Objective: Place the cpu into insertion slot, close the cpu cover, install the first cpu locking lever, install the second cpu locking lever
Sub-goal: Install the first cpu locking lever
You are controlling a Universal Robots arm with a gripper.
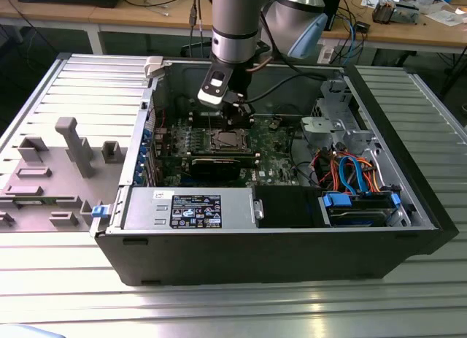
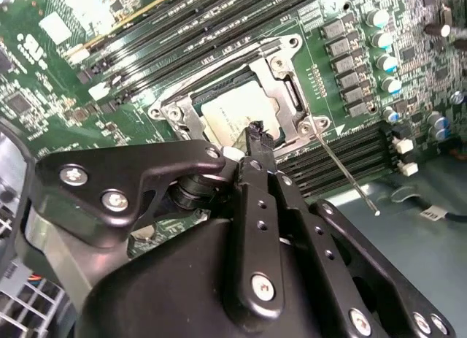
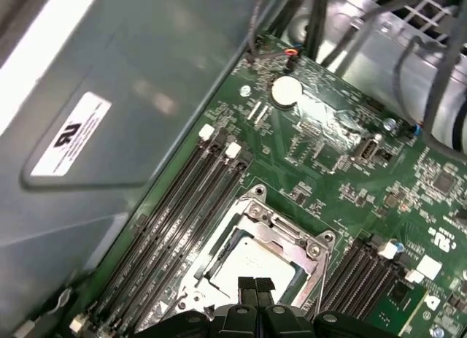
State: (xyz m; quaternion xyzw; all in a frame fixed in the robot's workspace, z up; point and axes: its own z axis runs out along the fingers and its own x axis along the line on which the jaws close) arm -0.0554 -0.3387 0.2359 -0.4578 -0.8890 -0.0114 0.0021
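Claw fully closed, holding nothing, above cpu lying flat, metal top up.

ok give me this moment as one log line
cpu: in insertion slot | cpu cover: down over cpu | pincer: shut, tips at cpu edge | lever rod: angled out from slot

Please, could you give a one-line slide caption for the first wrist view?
Closed gripper over the cpu, which sits on the green board framed by the cpu cover.
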